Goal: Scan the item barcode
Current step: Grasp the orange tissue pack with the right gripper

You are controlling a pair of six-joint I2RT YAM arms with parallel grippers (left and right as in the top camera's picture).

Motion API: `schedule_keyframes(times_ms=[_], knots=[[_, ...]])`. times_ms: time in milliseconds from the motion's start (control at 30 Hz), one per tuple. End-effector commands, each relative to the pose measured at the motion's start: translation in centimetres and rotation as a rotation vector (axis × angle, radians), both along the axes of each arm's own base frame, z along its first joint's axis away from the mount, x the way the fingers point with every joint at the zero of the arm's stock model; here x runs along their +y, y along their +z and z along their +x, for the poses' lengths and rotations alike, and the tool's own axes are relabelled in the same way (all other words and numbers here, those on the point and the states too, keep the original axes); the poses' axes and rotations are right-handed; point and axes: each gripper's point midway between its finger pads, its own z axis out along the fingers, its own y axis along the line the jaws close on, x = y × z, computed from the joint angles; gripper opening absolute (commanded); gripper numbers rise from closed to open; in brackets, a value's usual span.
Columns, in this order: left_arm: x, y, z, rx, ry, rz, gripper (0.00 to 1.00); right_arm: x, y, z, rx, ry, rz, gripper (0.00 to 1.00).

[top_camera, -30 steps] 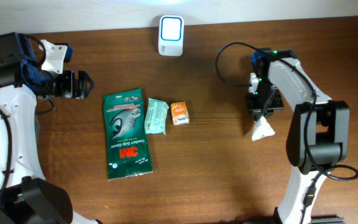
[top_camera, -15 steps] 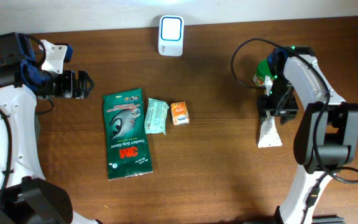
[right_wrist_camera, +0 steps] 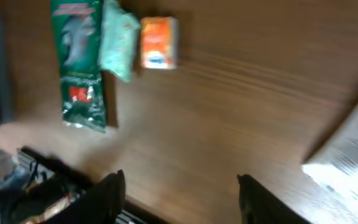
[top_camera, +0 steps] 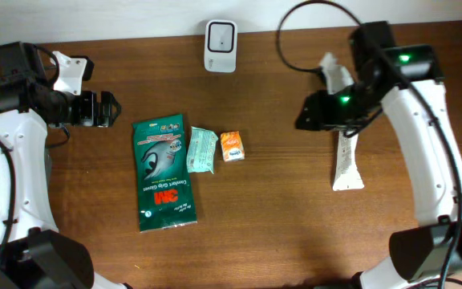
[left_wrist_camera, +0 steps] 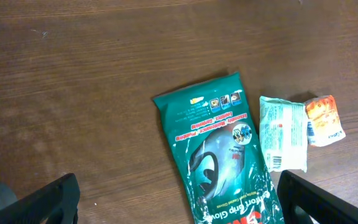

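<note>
So the white packet (top_camera: 347, 164) is lying flat on the table (top_camera: 279, 209), over on the right side and right by a green-lidded jar. The right gripper (top_camera: 303, 120) is hanging a bit to the left of the packet's far end and isn't touching it. In the right wrist view the fingers (right_wrist_camera: 112, 193) are standing moderately apart with nothing between them, and the packet is only peeking in at the right edge, outside the jaws.

The packet itself is looking long, narrow and white, running roughly front to back. There's fine print on it in the wrist view, but that shot is blurring too much for me to pick out a barcode.

The scanner (top_camera: 220, 46) is sitting at the back edge, well left of the packet. The left gripper (top_camera: 112, 110) is hovering wide open and empty, near the green 3M glove pack (top_camera: 164, 171) – that one's lying just beside a pale green packet (top_camera: 202, 150) and a small orange packet (top_camera: 231, 146).
</note>
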Motion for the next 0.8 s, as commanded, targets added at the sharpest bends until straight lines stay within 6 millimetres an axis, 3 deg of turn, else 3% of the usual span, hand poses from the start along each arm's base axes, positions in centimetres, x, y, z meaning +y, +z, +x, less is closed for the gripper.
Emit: schedule_keyframes(times_ms=[0, 200, 333, 433, 767], knots=[[0.1, 1.1, 0.1, -0.034, -0.012, 0.011, 0.99, 3.8, -1.8, 0.5, 0.030, 0.045, 0.043, 0.53], [0.1, 1.1, 0.1, -0.034, -0.012, 0.011, 0.99, 10.0, -9.4, 2.6, 0.029, 0.066, 0.039, 0.44], [0.1, 1.1, 0.1, -0.034, -0.012, 0.011, 0.99, 11.3, -16.5, 3.9, 0.156, -0.085, -0.040, 0.44], [0.1, 1.1, 0.1, -0.034, -0.012, 0.011, 0.99, 11.3, -20.0, 3.4, 0.258, -0.078, -0.022, 0.43], [0.1, 1.1, 0.1, -0.034, -0.012, 0.011, 0.99, 12.4, -22.7, 3.4, 0.288, -0.042, 0.013, 0.42]])
